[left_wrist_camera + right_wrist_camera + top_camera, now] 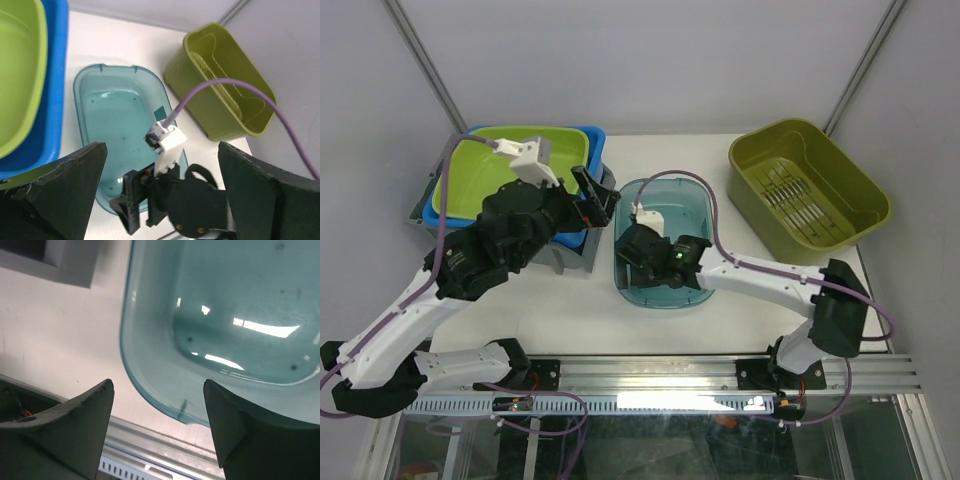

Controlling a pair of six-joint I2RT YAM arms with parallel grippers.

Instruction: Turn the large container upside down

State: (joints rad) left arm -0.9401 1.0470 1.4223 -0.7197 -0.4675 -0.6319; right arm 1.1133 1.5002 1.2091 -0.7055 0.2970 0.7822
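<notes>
Near the middle of the white desk (570, 320), well back from the metal rail (670, 372), my right tool (157, 390) hangs released, its two fingers spread wide. They straddle the near rim of the translucent teal plastic tub (682, 205) without touching it. That tub sits open side up around the middle of the desk, its long side running from near to far.

My left tool (161, 150) is a little farther back and to the left of the tub. It is raised off the desk and is also released, with nothing between its fingers. From its wrist view I look down across the teal tub and onto my right arm's wrist.

In the far left corner a lime green plastic tub (490, 170) nests inside a blue plastic tub (590, 150), and both rest on a grey box (575, 255). In the far right corner, close beside the teal tub, stands an olive green plastic bin (760, 165), open side up, with a ribbed floor.
</notes>
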